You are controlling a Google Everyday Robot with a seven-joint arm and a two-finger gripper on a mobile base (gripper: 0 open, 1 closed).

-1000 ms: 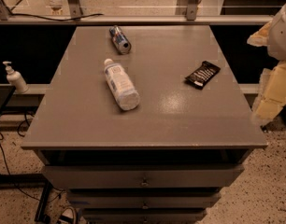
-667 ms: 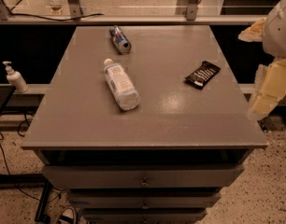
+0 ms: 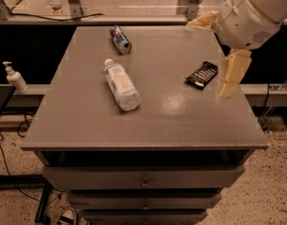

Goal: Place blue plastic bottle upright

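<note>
**Bottle down on its side, gripper open and empty at the right edge**

Nearest to us is the grey cabinet (image 3: 157, 121). Its stacked metal drawers (image 3: 143, 178) face the camera. A dark shoe with a white stripe (image 3: 67, 216) sits on the speckled floor at 7 o'clock from the cabinet front.

On the cabinet top, taking clock directions from its centre:
- The blue plastic bottle (image 3: 121, 84), clear pale-bluish with a blue-printed white label, is at 9 o'clock, just off centre. It lies flat on its side. Its white screw cap (image 3: 108, 62) points to 11 o'clock and its base is towards us. Nothing touches it.
- A black flat snack packet with pale print (image 3: 202, 74) lies at 3 o'clock, well apart from the bottle.
- The gripper (image 3: 207, 60) hangs at 2 o'clock, on the white rounded arm (image 3: 249, 13) that enters from the top right. We see its two cream fingers (image 3: 232, 71) spread wide: one points down just beside the packet, the other points towards 9 o'clock. There is nothing between them. It is well apart from the bottle.
- A small shiny metal drink can (image 3: 120, 39) lies on its side at 11 o'clock, near the far edge and beyond the bottle's cap.

Off the top at 9 o'clock, a white pump-dispenser bottle (image 3: 14, 78) stands upright on a low ledge.
</note>
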